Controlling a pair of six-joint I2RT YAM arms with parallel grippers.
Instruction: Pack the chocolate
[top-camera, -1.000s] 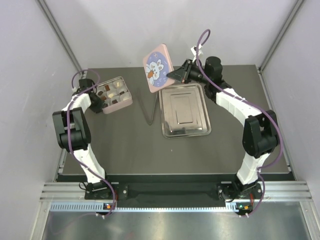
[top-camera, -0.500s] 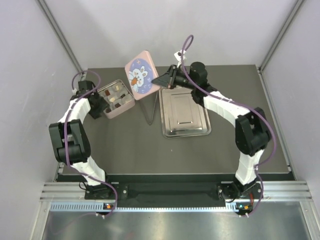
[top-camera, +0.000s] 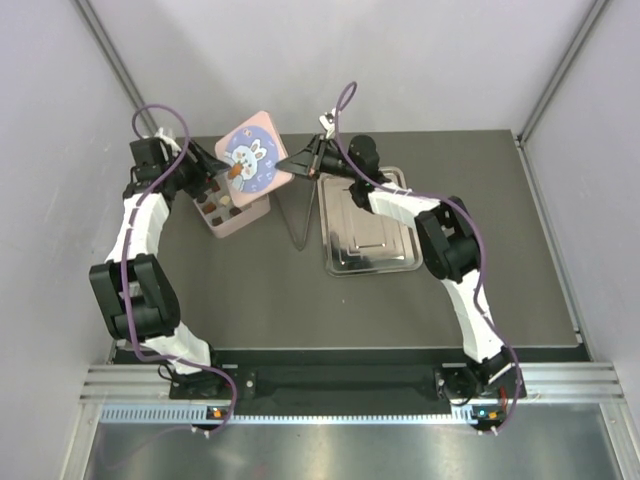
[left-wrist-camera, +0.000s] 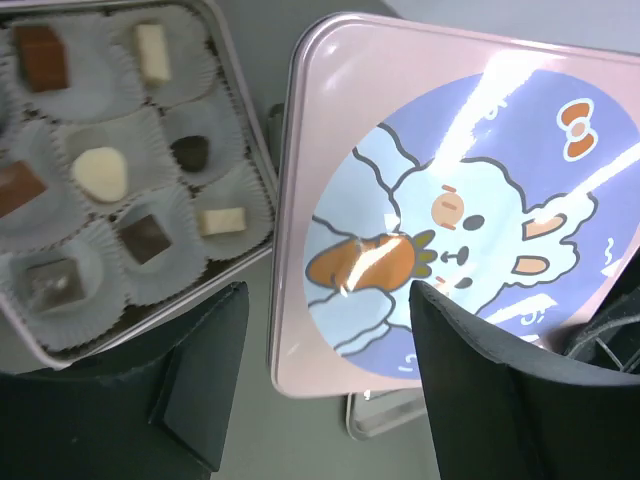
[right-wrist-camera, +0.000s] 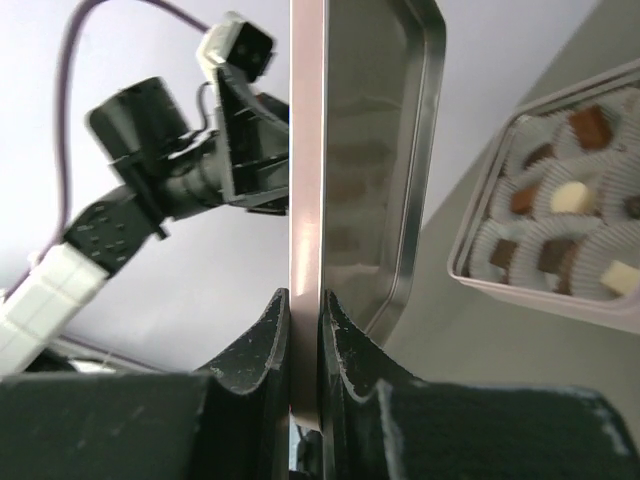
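The chocolate (left-wrist-camera: 100, 172) is several small dark brown, mid brown and cream pieces in white paper cups inside the open pink tin (top-camera: 240, 218), at the back left of the table. It also shows in the right wrist view (right-wrist-camera: 572, 196). My right gripper (top-camera: 296, 167) is shut on the edge of the pink rabbit lid (top-camera: 252, 165) and holds it tilted in the air, over the tin's right side. In the right wrist view the lid (right-wrist-camera: 305, 150) stands edge-on between the pads. My left gripper (left-wrist-camera: 328, 297) is open and empty above the tin's left part, at the lid's left edge.
A steel tray (top-camera: 370, 225) lies right of the tin, and a corner of it shows under the lid (left-wrist-camera: 365, 432). V-shaped metal tongs lie on the table between tin and tray. Grey walls close in the back and both sides.
My right gripper has carried the lid leftward from above the gap between tin and tray to over the tin. My left arm has swung back and up off the tin's left side.
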